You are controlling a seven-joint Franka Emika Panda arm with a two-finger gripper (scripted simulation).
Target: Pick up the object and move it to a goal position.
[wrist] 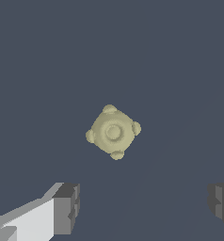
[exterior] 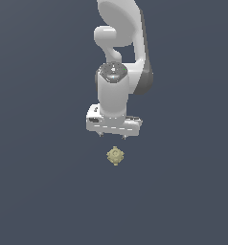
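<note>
**Jaws standing wide apart, lump lying free**

Jaws of the gripper (exterior: 113,135) are standing wide apart and gripping nothing; in the wrist view the two dark pads (wrist: 67,207) are showing far from each other, with bare ground between them. The lump (exterior: 115,156) is lying by itself on the flat dark grey ground (exterior: 39,191), touching no part of the arm. It is pale yellowish-tan, roundish, with four small knobs around its rim and a raised ring in the middle (wrist: 113,132). In the exterior view it is showing just below the fingertips, near the middle of the ground. The white arm (exterior: 118,57) is pointing the gripper downward.
</note>
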